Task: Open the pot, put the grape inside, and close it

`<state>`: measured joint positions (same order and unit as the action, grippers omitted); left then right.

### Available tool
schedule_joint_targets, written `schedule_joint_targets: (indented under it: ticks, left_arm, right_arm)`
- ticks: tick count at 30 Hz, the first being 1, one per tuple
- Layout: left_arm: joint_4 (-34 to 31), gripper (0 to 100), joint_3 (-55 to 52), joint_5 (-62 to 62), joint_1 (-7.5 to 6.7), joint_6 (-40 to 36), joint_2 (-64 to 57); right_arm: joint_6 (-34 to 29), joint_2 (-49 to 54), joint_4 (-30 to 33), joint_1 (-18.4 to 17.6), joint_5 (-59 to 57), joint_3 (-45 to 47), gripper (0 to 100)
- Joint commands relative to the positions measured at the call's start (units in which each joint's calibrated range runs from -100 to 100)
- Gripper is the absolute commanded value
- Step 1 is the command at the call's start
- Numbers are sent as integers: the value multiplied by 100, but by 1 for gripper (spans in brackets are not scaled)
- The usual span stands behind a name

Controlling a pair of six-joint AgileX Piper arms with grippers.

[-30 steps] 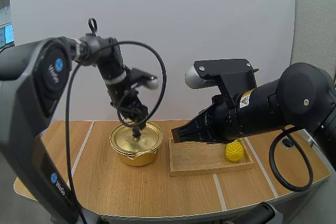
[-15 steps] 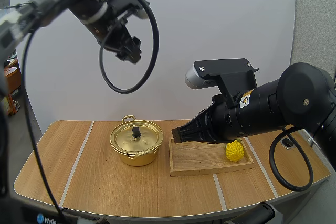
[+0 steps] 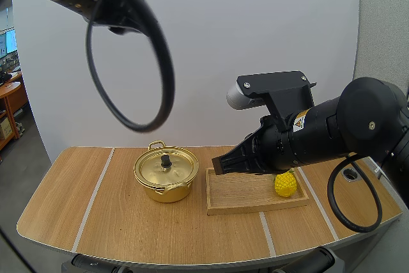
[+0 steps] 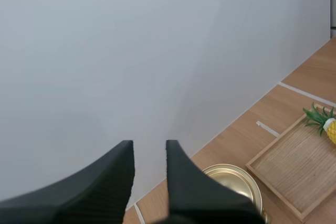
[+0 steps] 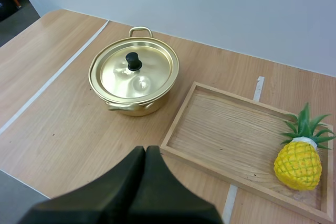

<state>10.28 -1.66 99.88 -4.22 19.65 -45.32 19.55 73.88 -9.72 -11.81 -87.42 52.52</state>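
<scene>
Underneath everything, a broad counter (image 3: 115, 222) of pale wood grain with light seams, flat and matt. Just right of the pot, close to its wall but apart from it, a shallow rectangular wooden tray (image 5: 226, 135) with a low raised rim, stiff and plain. As landmark, a round golden pot (image 3: 167, 192) of thin polished metal with loop handles at its far and near sides; probably light, rigid and slick, apt to skid on the counter if nudged sideways. Seated level on the pot, a shallow domed lid (image 5: 152, 74) of the same shiny metal, likely too wide and too smooth for a pinch at the rim. High up, to the left of the pot and nearer the front, left hand (image 4: 149, 145) spread, ribbed inner faces apart, nothing between them. To the right of the pot, raised over the tray's pot-side end, right hand (image 5: 145, 149) pressed together into one dark wedge, empty. No grape in sight; instead, well to the right of the pot at the tray's far end, a small toy pineapple (image 5: 297, 163), seemingly upright, with a knobbly yellow body and a spiky green crown. Likely light, firm and grippy; best taken across the middle of the body, not by the thin leaves. Smallest, at the lid's centre, a black knob (image 5: 133, 61): narrow, rounded, the one sensible hold for lifting straight up, calling for a well-centred pinch.
</scene>
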Motion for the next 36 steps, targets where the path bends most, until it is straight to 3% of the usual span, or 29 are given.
schedule_joint_targets:
  ticks: [1,12,15,25,36]
  left_arm:
    - [-30,0,-160,12,-13,-203,-797]
    - [128,0,-1977,12,-13,-469,-2349]
    - [184,0,-2533,12,-13,-838,-2862]
    - [184,0,-4187,-2223,-13,-1520,-4555]
    - [-185,0,-5111,-2835,91,-2048,-5320]
  right_arm:
    - [57,165,-36,228,74,18,0]
    - [57,875,-203,407,-452,18,0]
    - [57,936,-203,407,-511,18,0]
    - [170,1527,-203,499,-526,18,0]
    - [170,2019,-501,1018,-306,18,0]
